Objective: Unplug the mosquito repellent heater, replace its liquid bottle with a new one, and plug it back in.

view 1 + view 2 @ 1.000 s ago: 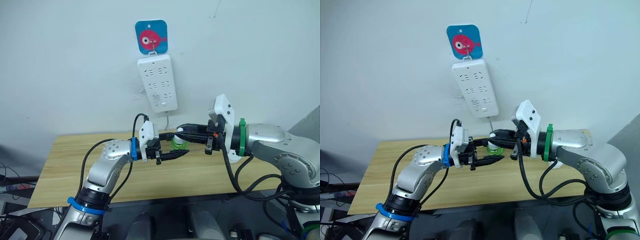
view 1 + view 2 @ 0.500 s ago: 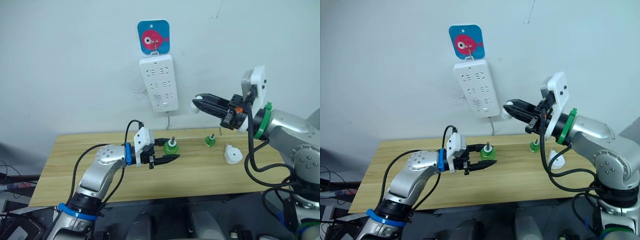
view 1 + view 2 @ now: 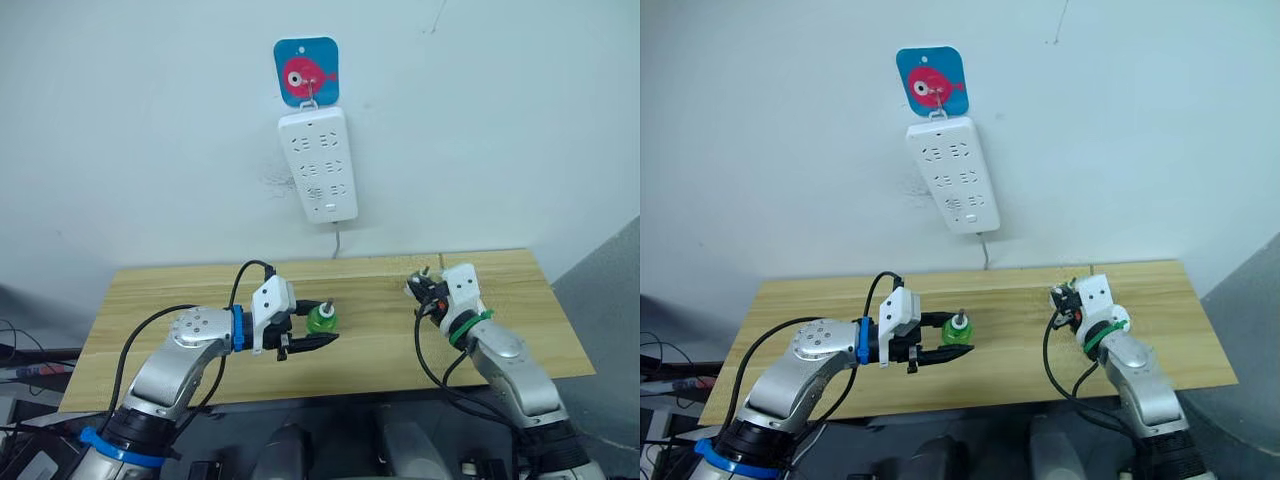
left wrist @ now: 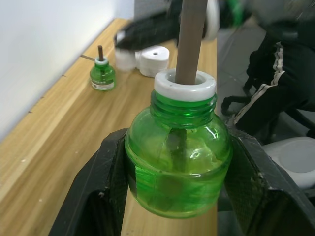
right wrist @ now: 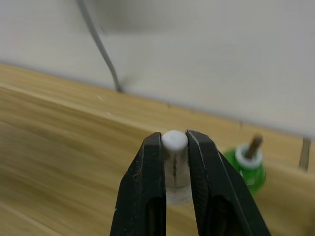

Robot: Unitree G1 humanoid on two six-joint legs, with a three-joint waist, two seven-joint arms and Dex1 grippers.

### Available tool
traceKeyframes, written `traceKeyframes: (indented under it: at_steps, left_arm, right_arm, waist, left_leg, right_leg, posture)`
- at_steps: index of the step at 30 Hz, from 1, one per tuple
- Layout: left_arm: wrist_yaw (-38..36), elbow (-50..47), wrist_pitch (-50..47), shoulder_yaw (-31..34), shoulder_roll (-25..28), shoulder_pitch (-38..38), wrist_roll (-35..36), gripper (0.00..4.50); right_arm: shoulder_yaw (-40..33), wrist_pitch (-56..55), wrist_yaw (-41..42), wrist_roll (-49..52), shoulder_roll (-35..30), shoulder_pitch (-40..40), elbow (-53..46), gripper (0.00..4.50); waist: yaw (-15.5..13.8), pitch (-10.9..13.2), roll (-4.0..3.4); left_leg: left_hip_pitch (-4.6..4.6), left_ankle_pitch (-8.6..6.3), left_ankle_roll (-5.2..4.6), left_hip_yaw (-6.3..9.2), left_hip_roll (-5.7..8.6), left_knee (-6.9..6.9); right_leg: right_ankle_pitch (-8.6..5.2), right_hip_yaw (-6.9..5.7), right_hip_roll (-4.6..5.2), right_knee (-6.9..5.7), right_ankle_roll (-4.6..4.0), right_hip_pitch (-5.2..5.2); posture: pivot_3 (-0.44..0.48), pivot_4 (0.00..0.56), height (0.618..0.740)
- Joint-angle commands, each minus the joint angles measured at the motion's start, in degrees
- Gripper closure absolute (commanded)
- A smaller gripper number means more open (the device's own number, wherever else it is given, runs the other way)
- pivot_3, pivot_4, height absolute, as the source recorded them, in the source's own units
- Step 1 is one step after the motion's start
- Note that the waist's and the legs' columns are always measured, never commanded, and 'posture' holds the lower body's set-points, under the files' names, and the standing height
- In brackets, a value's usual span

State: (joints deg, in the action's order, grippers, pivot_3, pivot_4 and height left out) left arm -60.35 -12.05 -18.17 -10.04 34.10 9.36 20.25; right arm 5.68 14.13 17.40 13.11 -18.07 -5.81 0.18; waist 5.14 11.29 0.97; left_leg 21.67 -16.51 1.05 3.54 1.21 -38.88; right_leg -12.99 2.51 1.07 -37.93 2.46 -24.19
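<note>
The two black fingers (image 4: 106, 189) of the left gripper (image 3: 305, 341) are closed around a green liquid bottle (image 4: 178, 156), which is clamped at its round belly, upright, with its white collar and brown wick above the fingers. In the head views this bottle (image 3: 958, 328) is held low over the middle of the wooden table (image 3: 150, 300).

The fingers (image 5: 147, 189) of the right gripper (image 5: 174, 162) are closed on a small white round piece (image 5: 175, 141). What this piece is cannot be told for sure, but its rounded top, its clear stem and its wider ribbed lower end are visible between the fingers. In the head views the right gripper (image 3: 418, 290) is seen over the right part of the table, and its tips are hard to make out there.

A second green bottle (image 5: 246, 167) is standing on the table just beyond the right gripper, partly cut off by one finger. In the left wrist view, a white rounded unit with a hole (image 4: 154, 60), probably the mosquito repellent heater, is lying on the table near this second bottle (image 4: 102, 76), and it is partly covered by the blurred right gripper.

A white power strip (image 3: 317, 166) is hanging on the far wall under a blue hook plate (image 3: 305, 71).
</note>
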Motion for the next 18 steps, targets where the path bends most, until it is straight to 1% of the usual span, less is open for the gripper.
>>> traceKeyframes:
  at_steps: [1,7,11,13,14,18]
  left_arm:
    - [0.5,-4.3,-1.8,2.0,1.2,-0.6,1.9,2.16]
    - [0.8,-7.3,-4.6,3.1,2.5,-1.4,3.3,2.16]
    - [1.1,-8.0,-5.7,3.2,2.8,-1.1,3.8,2.16]
    - [1.2,-8.2,-6.0,3.0,2.7,-0.9,3.8,2.16]
    - [1.3,-8.3,-6.1,2.9,2.6,-0.8,3.8,2.16]
    - [1.4,-8.2,-6.1,2.7,2.3,-0.8,3.6,2.16]
  right_arm:
    - [-1.4,-4.9,-0.7,-2.7,1.4,-1.8,6.4,4.20]
    - [-4.3,-11.7,-3.7,-4.7,4.9,-6.6,19.3,4.20]
    - [-5.4,-14.9,-4.1,-5.9,6.3,-9.0,25.0,4.20]
    - [-5.7,-15.8,-4.5,-6.4,6.5,-9.3,26.2,3.45]
    - [-6.0,-15.9,-4.3,-6.0,6.7,-9.0,26.1,3.20]
    - [-6.7,-15.2,-3.3,-5.0,6.7,-6.4,21.8,1.77]
  waist:
    - [0.0,0.4,-0.04]
    - [0.0,1.3,-0.15]
    - [-0.1,1.4,-0.14]
    - [-0.1,1.4,-0.14]
    - [-0.1,1.4,-0.14]
    - [-0.1,1.5,-0.15]
  left_leg:
    - [-0.01,0.00,0.00,0.00,0.00,0.00]
    - [-0.03,0.00,0.00,-0.05,-0.03,0.00]
    - [-0.01,0.00,0.00,-0.01,0.00,0.01]
    - [-0.01,0.00,0.00,-0.01,0.01,0.02]
    - [-0.01,0.00,0.00,0.00,0.02,0.02]
    - [-0.01,0.00,0.00,0.02,0.01,0.03]
  right_leg:
    - [0.00,0.00,0.00,-0.01,-0.01,0.00]
    - [-0.01,0.05,0.00,-0.02,-0.02,0.00]
    - [-0.01,0.03,0.01,0.00,-0.02,0.00]
    - [0.00,0.03,0.02,0.00,-0.02,0.01]
    - [-0.01,0.03,0.02,0.00,-0.02,0.01]
    - [-0.01,0.03,0.04,0.00,-0.02,0.01]
  posture:
    - [-0.102,0.240,0.740]
    - [-0.094,0.247,0.740]
    - [-0.093,0.248,0.740]
    - [-0.093,0.247,0.740]
    - [-0.094,0.246,0.740]
    - [-0.100,0.242,0.740]
